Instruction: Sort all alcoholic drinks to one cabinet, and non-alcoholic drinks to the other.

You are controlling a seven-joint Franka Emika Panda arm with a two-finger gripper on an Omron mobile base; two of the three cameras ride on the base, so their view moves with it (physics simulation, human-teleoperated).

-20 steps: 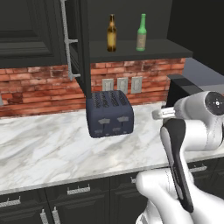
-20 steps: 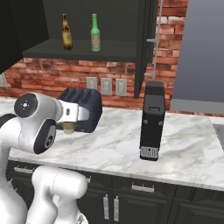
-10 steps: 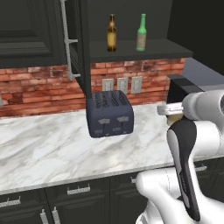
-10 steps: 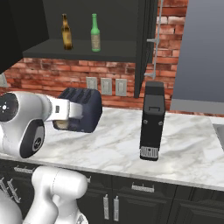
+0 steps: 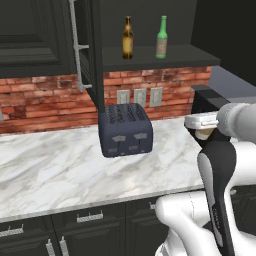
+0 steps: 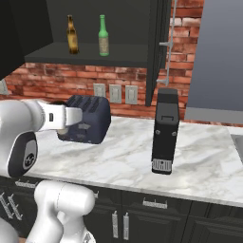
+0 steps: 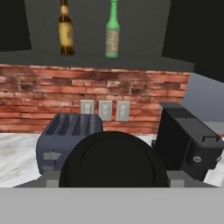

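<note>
End effector [image 7: 113,177] gripping lidded cup [image 7: 113,159], bottles [image 7: 65,28] shelved

Two bottles are standing side by side on the open cabinet shelf [image 5: 150,54], the left bottle [image 5: 128,38] near the right bottle [image 5: 161,37], both above the outlets [image 5: 140,97] on the wall. Below them, the toaster [image 5: 125,130] is sitting on the tabletop [image 5: 55,167] against the wall. The coffee machine [image 6: 165,130] is standing to the toaster's right. The cup [image 7: 113,159], with its lid facing the hand view, is sitting between the fingers of the hand [image 5: 202,121], in front of the toaster and coffee machine.
</note>
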